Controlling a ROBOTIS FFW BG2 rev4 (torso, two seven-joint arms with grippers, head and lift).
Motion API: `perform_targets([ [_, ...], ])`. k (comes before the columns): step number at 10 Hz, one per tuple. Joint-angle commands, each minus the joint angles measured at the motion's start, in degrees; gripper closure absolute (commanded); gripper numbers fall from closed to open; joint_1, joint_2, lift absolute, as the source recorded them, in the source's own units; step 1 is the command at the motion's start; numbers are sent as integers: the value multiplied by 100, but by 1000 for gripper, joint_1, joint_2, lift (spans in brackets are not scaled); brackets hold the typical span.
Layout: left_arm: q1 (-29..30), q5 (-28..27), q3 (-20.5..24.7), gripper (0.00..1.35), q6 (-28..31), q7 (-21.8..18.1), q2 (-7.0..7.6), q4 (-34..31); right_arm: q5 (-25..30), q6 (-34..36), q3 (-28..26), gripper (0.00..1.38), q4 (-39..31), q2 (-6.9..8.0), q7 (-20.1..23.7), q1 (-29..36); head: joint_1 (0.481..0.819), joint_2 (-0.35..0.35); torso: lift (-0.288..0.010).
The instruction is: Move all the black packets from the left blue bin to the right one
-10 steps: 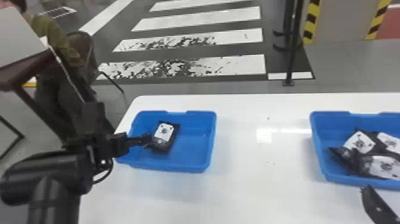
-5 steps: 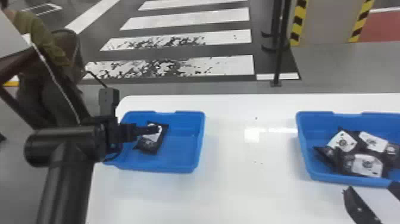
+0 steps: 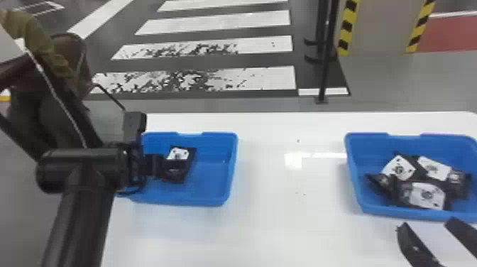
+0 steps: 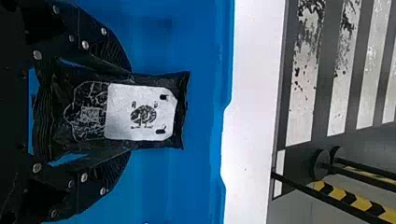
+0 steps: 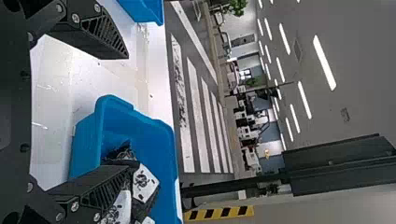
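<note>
Jaws of the left gripper (image 3: 164,169) are closing on a packet (image 3: 179,154) in the bin (image 3: 231,170) at centre left; the right gripper (image 3: 427,223), lower right, is open.

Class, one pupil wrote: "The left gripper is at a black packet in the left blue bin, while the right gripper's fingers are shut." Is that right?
Not quite. The right gripper has its fingers spread apart, not shut, as the right wrist view shows. The left gripper is indeed at a black packet in the left blue bin.
</note>
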Motion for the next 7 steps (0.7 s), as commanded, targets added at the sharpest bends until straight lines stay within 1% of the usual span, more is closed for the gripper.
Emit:
perform_targets([
  [1,41,-83,18,1038,-52,-17,-4,13,-55,16,0,194,23,-8,0,0,695,174,-140],
  [2,83,-186,75,1220,-52,-43,-13,13,-89,30,0,194,51,-8,0,0,695,175,-140],
  [4,209,-301,132,1208,-38,-149,-13,13,-181,72,0,194,79,-8,0,14,695,187,-140],
  [5,308,-346,155,1208,-221,-254,-4,-1,-203,87,0,196,79,-8,0,14,695,193,-140],
  [6,547,-152,235,1208,-403,-360,-13,-324,-215,87,0,199,65,-8,0,0,695,195,-140],
  [7,997,-95,315,1208,-347,-395,-39,-1238,-215,87,0,199,37,-17,0,-29,695,193,-140],
])
